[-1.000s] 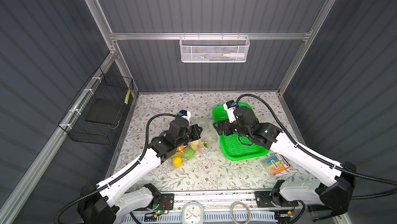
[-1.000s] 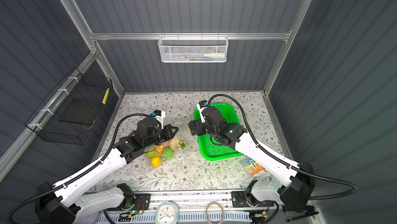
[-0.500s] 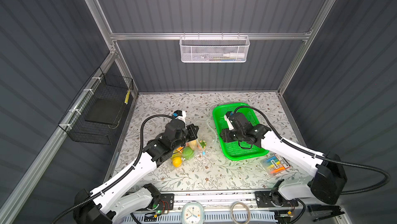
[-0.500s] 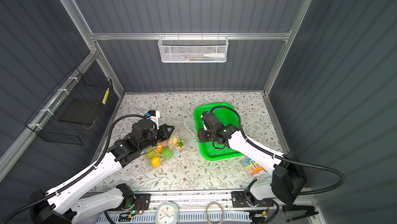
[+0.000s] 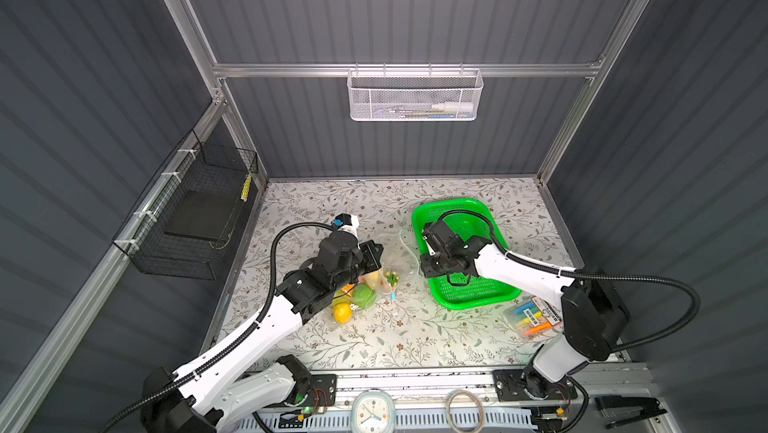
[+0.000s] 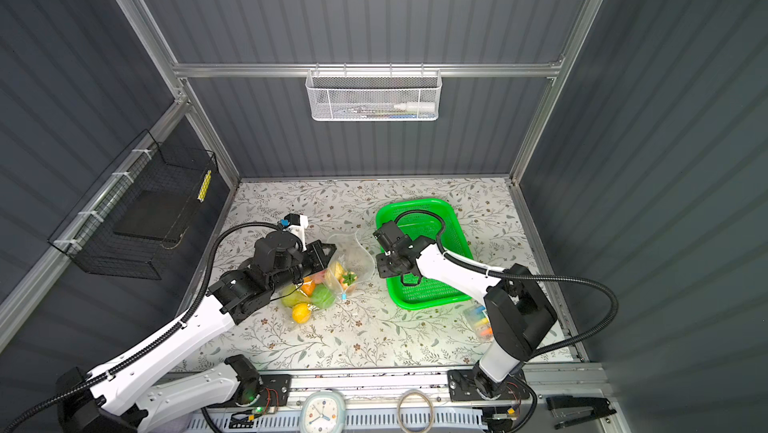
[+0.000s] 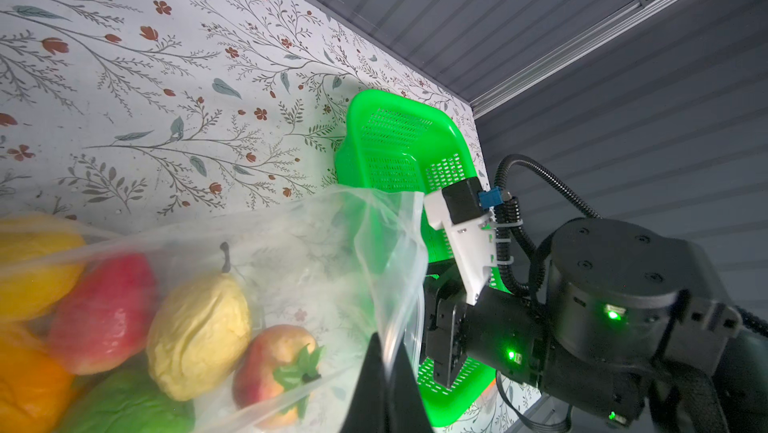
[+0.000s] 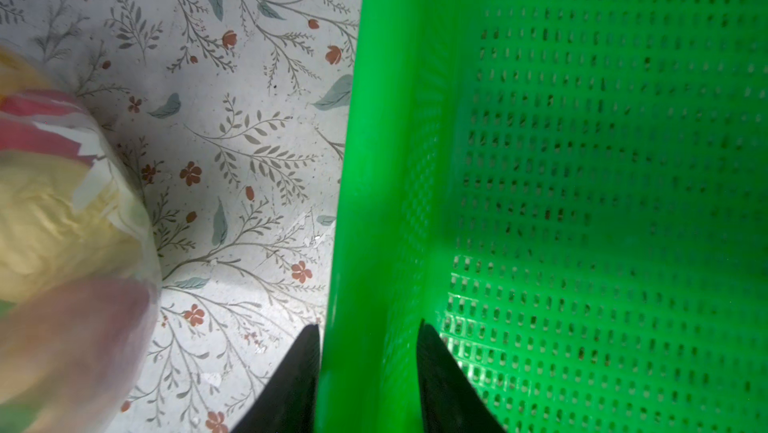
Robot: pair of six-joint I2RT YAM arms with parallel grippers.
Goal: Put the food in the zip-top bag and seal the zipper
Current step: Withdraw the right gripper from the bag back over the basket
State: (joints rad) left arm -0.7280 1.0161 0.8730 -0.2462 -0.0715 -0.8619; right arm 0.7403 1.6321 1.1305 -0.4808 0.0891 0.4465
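Observation:
The zip-top bag (image 5: pixel 395 256) lies crumpled at the table's middle with its mouth open toward the green basket. The food (image 5: pixel 365 297) is inside it: a lemon (image 5: pixel 341 312), a lime, a strawberry (image 7: pixel 276 364) and a pale lumpy fruit (image 7: pixel 199 335). My left gripper (image 7: pixel 384 368) is shut on the bag's mouth edge by the zipper (image 5: pixel 405 244); the blue slider (image 5: pixel 392 297) hangs at the near end. My right gripper (image 8: pixel 368 327) straddles the left rim of the green basket (image 8: pixel 582 160), one finger outside and one inside, both closing on it.
The green basket (image 5: pixel 478 302) stands right of the bag and shows nothing inside. A packet of coloured markers (image 5: pixel 532 318) lies at the near right beside the right arm's base. A black wire rack (image 5: pixel 195 210) hangs on the left wall.
My right gripper has come down over the basket's left rim and its jaws have narrowed onto it. The left gripper has kept hold of the bag's edge, shifting slightly.

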